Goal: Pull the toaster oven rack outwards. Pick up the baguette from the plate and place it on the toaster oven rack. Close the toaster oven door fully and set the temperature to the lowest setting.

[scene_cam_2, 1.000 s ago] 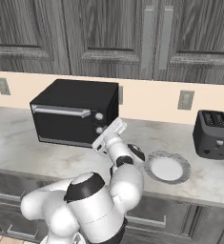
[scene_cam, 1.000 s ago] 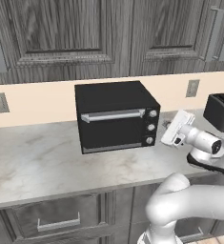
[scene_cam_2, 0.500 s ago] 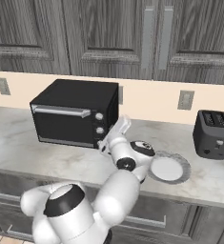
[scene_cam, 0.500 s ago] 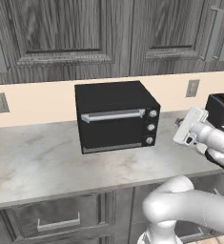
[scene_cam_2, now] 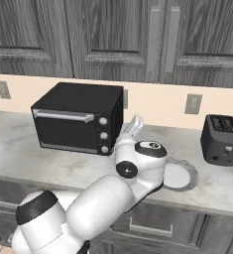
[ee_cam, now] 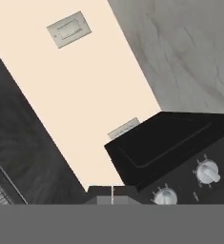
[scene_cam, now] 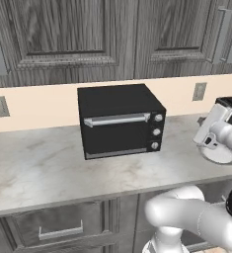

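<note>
The black toaster oven stands on the counter against the wall. Its door is closed, with the silver bar handle across the top, so the rack is hidden inside. Three round knobs run down its right side, and two of these knobs appear in the hand view. The white plate lies bare, right of the oven. The baguette is out of view. My gripper is shut on nothing, raised in the air just right of the oven, between it and the plate. Its fingertips are pressed together.
A smaller black slot toaster stands at the counter's right end, beyond the plate. Wall outlets sit on the beige backsplash, dark cabinets hang above, and drawers run below the counter edge.
My arm has swung right, away from the oven's knob column toward the plate side. The gripper has stayed shut and the oven door has stayed closed.
</note>
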